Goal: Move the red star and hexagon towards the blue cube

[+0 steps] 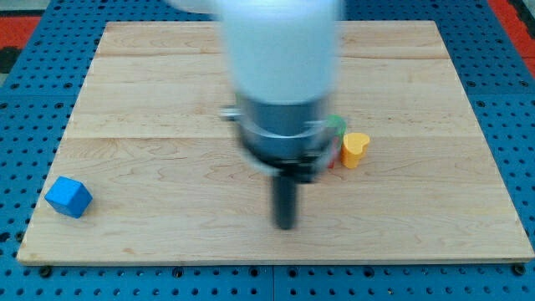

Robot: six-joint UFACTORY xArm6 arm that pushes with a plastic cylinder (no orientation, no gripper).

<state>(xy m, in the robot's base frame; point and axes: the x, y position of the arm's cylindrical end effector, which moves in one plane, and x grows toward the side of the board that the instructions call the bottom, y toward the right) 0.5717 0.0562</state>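
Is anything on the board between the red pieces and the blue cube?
No block does. Only my tip stands on that stretch, just left of the arm-hidden red sliver; the blue cube sits far left.

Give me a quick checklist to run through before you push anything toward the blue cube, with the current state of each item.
1. Blue cube in view, near the board's lower left corner: ok.
2. My tip visible, below the middle of the board, touching no block: ok.
3. Red star and hexagon located: not ok; only a sliver of a red block shows beside my arm, shape unreadable.
4. Green block position known: cannot tell; mostly hidden behind my arm.
5. Yellow block apart from the red one: cannot tell; they look very close.
6. Tip on the red block's right for a leftward push: not ok.
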